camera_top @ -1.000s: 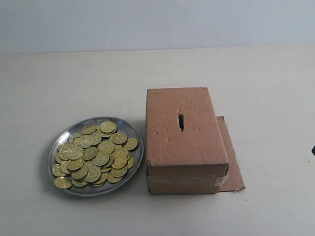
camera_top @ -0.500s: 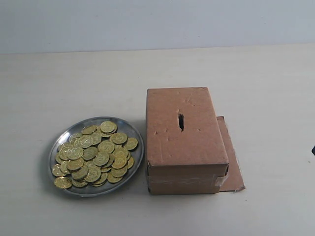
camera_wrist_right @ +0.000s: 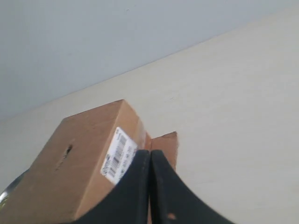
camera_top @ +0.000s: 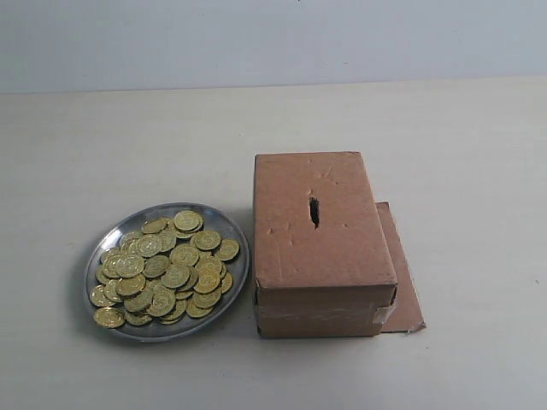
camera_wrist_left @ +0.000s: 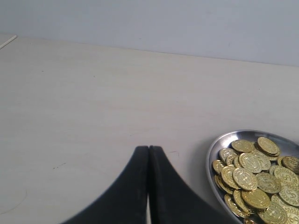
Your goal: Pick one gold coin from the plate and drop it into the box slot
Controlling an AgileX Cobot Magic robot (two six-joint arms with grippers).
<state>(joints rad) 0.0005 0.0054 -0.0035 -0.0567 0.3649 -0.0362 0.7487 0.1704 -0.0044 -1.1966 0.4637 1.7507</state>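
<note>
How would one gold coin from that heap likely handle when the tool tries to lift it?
The gold coins look thin, flat and shiny, so one probably slips and offers little edge to pinch. They overlap in a heap on the plate, so neighbours will likely shift or slide.

A round silver-grey metal plate [camera_top: 88, 289] holding heaped gold coins [camera_top: 162, 269] sits just left of a rectangular brown cardboard box [camera_top: 323, 248]; a flat cardboard sheet [camera_top: 403, 290] juts from under the box's right side.
</note>
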